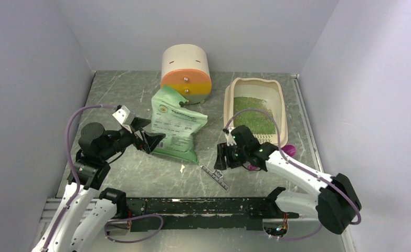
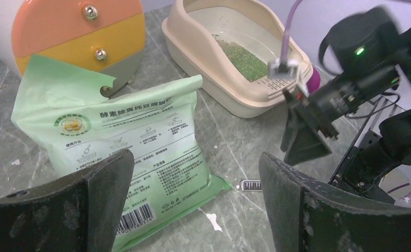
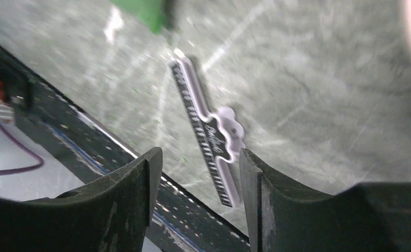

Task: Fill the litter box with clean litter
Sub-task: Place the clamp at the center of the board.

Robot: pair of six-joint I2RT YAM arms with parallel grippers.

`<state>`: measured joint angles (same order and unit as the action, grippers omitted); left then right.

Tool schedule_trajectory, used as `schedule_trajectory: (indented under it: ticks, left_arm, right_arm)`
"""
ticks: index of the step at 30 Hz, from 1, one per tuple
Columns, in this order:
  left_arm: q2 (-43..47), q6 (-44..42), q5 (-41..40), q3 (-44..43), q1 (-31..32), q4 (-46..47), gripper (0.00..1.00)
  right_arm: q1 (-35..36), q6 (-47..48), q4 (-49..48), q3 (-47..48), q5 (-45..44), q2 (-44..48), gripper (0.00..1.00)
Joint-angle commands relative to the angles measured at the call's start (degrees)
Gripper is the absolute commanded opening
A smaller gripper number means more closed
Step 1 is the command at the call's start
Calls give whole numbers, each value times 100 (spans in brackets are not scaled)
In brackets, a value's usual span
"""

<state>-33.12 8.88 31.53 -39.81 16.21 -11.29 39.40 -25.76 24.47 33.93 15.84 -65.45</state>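
right gripper [image 3: 199, 155] empty; litter box [image 1: 228, 102] holds green litter [image 1: 253, 113]

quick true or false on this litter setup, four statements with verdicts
1. The litter box already holds some clean litter. True.
2. The green bag sits inside the litter box. False: it is on the table, left of the box.
3. The left gripper is open and holds nothing. True.
4. The right gripper is shut on the toothed clip. False: its jaws are apart and the clip lies on the table below them.
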Motion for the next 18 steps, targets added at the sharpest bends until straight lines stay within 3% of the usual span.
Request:
schedule_trajectory:
  ticks: [1, 5, 10, 18]
  left_arm:
    - [-14, -117, -118, -220, -40, -228, 93]
    - [100, 3, -408, -153, -39, -242, 94]
    - [329, 49, -814, -197, -39, -452, 95]
    - [616, -54, -1219, -321, -39, -866, 95]
  right_arm:
    - [28, 211, -230, 596, -213, 470, 60]
    - [29, 481, -851, 896, -775, 501, 65]
    - [-43, 215, -1258, 1574, -2260, 56, 88]
    - [-838, 429, -2098, 2750, -627, -1776, 91]
